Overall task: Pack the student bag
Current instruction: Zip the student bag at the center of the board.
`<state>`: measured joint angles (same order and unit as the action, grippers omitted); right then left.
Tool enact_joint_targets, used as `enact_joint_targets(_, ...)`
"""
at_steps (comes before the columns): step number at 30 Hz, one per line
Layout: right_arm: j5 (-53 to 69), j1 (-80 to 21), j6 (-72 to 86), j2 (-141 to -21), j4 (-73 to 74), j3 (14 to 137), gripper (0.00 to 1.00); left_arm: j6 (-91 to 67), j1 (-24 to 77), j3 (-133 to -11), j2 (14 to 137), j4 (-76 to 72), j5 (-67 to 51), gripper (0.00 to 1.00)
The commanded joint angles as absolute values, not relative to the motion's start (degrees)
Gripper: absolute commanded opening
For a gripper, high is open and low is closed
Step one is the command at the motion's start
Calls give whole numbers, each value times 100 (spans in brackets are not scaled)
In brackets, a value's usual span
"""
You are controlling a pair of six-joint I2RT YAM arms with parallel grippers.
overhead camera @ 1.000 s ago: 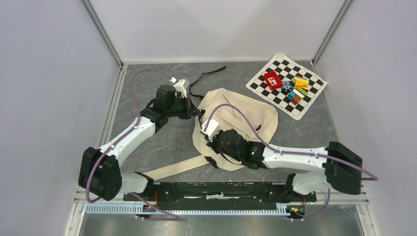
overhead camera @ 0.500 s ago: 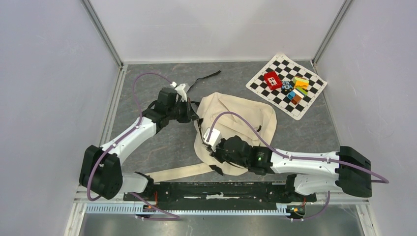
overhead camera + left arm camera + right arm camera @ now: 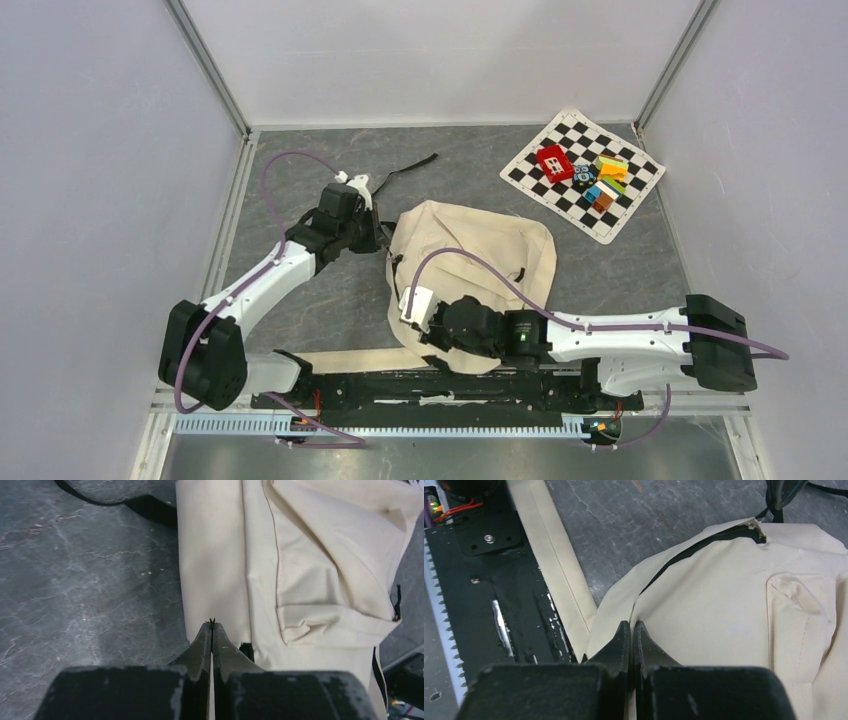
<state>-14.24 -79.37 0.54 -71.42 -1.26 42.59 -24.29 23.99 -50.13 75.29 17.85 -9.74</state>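
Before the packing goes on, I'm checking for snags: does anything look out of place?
Yes. The student bag lies rumpled, and its cream strap runs along the edge of the black mounting rail by the arm bases, where it might snag.

Backpack (image 3: 480, 250): large, cream canvas, lying flat and rumpled on worktop (image 3: 620, 270), centre of frame. Black zipper (image 3: 694, 550) along folded edge. Patch pocket (image 3: 330, 580) facing up. Black strap end (image 3: 410, 165) trails toward upper left; cream strap (image 3: 345, 359) runs toward lower left.
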Motion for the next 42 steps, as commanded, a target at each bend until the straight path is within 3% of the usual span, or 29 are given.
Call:
enact_joint_targets(1,-724,-8452,176,-7112,-160,4597,0,-2227,2188,-4966,7189,1133,196,2)
enact_joint_targets(11,-348,-8613,126,-7453,-422,4657,0,-2475,2174,-4860,7432,326,-968,2)
enact_joint_targets(18,-296,-8613,79,-7681,-517,4869,0,-2618,2178,-5004,7845,58,-879,2)
enact_joint_targets(23,-1249,-8567,281,-7900,-434,5016,0,-2651,2168,-5215,8127,-173,-853,2)
enact_joint_targets(30,-1256,-7860,470,-8464,-139,5592,0,-2580,2036,-5792,8740,-198,-932,2)
enact_joint_targets(31,-1243,-7810,447,-8499,-49,5707,8,-2575,2021,-5824,8770,-181,-970,4)
enact_joint_targets(32,-1237,-7765,414,-8501,-11,5790,25,-2561,2011,-5836,8757,-156,-988,18)
enact_joint_targets(33,-1224,-7733,390,-8482,-11,5829,44,-2526,2002,-5821,8726,-125,-980,39)
enact_joint_targets(35,-1201,-7671,324,-8367,-9,5812,72,-2517,1996,-5747,8603,-33,-756,79)
enact_joint_targets(38,-1244,-7527,208,-8188,197,5792,96,-2517,1947,-5591,8337,-29,-482,98)
enact_joint_targets(42,-1102,-7024,226,-7883,372,5737,98,-2574,1767,-5638,7928,312,-310,100)
